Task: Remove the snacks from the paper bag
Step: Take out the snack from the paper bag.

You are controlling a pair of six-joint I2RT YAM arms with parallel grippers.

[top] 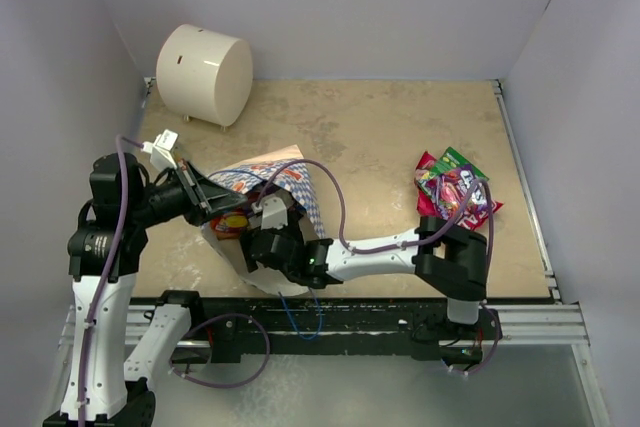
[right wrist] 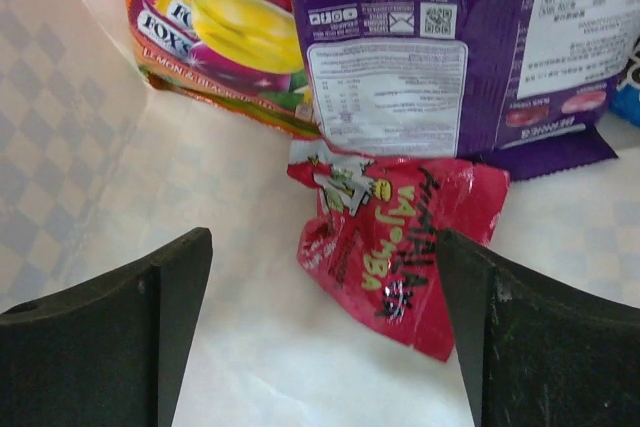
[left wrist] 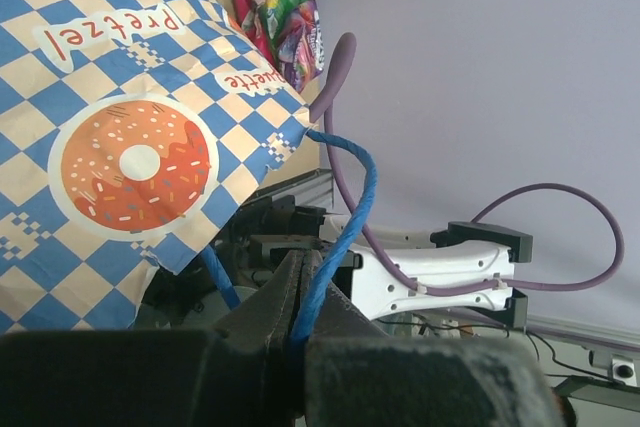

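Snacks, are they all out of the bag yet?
Not yet. A pile of snacks lies on the table. The left fingers pinch the blue cord handle of the paper bag, and the right fingers are open inside it around a red packet. A purple packet and an orange packet wait there too.

Beige table (top: 380, 137): bag (top: 290, 172), snacks (top: 455, 192), cylinder (top: 205, 74)

Work enclosure from above: an evenly lit, beige mottled tabletop (top: 400, 137) is bounded by a left wall (top: 50, 67), a far wall (top: 350, 7) and a right wall (top: 590, 97), all plain pale lavender, with a metal rail (top: 530, 322) along the near edge and a cream cylinder (top: 205, 74) in the far left corner.
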